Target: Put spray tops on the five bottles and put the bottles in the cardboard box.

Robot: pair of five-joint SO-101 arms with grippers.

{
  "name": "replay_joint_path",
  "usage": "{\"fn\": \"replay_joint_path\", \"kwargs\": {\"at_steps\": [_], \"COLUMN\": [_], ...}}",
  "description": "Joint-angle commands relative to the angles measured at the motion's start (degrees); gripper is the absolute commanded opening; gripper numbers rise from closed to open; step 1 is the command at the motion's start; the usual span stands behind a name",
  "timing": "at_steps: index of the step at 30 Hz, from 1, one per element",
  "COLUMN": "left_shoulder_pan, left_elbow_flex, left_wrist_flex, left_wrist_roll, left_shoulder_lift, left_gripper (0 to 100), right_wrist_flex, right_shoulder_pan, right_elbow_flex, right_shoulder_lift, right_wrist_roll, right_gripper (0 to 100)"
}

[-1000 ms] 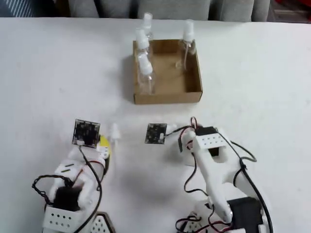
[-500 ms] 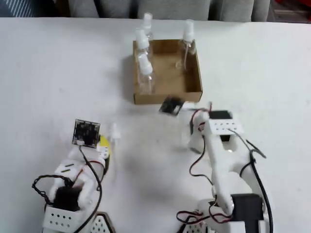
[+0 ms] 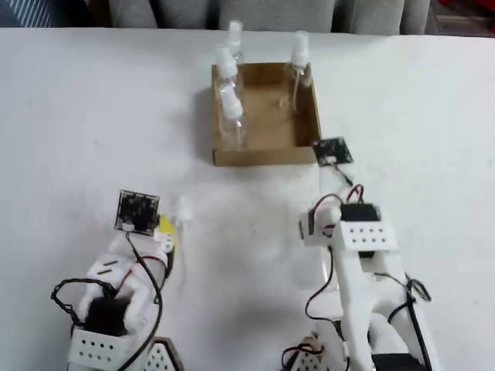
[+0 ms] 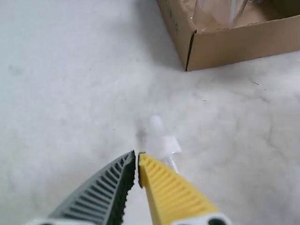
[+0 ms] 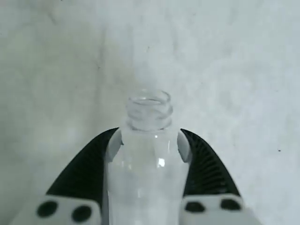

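Right wrist view, tool [image 5: 149,138] clamping uncapped bottle [image 5: 149,111]

You've got box [image 3: 267,151] far centre on table [image 3: 93,116], capped bottles [image 3: 230,116] inside. Loose spray top [image 3: 182,209] front-left of box, beside left gripper [image 4: 137,157]. Open bottle [image 5: 149,178] in right gripper [image 5: 149,136], near box's front right corner.

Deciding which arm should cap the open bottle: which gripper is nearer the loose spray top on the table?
Left. The left gripper is shut with its tips right beside the spray top; the right gripper, holding the uncapped bottle, is well off to its side.
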Motion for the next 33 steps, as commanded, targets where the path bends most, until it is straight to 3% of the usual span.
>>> {"fn": "replay_joint_path", "kwargs": {"at_steps": [1,6,10,20,33], "left_shoulder_pan": [-1.19,-4.62,-6.11,-7.60,-7.60], "left_elbow_flex": [0.09,-1.93,-4.75,-10.46,-39.82], "left_wrist_flex": [-0.88,0.00,3.43,3.69,-0.09], "left_wrist_roll": [-0.44,0.26,4.57,4.66,5.01], "left_shoulder_lift": [-0.75,-0.40,-0.40,1.98,44.53], "left_gripper": [2,2,2,2,2], "right_wrist_flex": [-2.77,-8.75,-9.01,-10.77,-11.12], "right_shoulder_pan": [1.98,3.12,2.77,3.12,3.12], "right_elbow_flex": [0.18,3.69,4.04,5.19,5.27], "right_shoulder_lift": [-1.71,-1.63,-1.63,-1.63,-1.63], "right_wrist_roll": [0.44,0.44,0.44,0.70,0.97], "right_gripper": [1.6,1.6,1.6,1.6,1.6]}}
